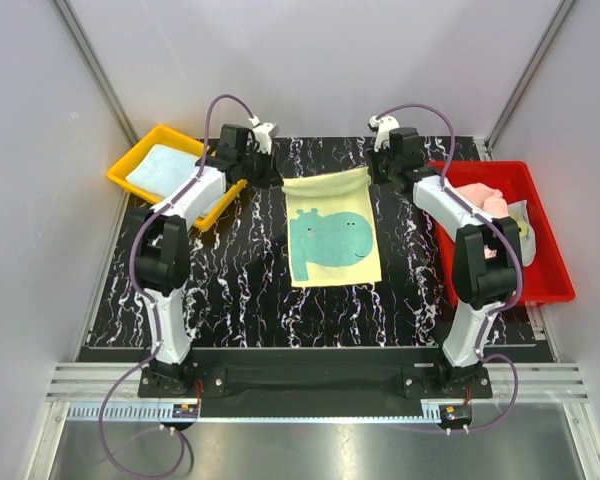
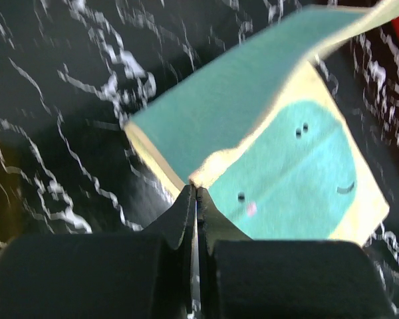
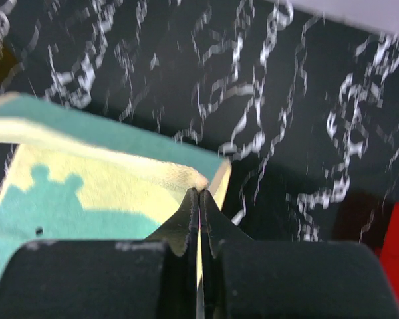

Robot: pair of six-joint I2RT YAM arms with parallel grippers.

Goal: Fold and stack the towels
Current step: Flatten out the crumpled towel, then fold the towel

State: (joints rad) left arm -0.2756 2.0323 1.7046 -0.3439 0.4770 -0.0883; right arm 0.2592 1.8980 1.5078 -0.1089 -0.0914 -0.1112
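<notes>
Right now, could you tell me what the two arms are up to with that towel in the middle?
Both arms are working on the yellow towel with the teal animal on it. The left claw is shut on its far left corner and the right claw on its far right corner. The far edge is raised, and the rest lies flat on the black table. A light blue towel sits in the yellow tray, and a pink towel in the red tray.

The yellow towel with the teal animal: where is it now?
Top view: the yellow towel lies in the middle, between the yellow tray (left) and the red tray (right), far corners pinched by the left tool and right tool.
</notes>
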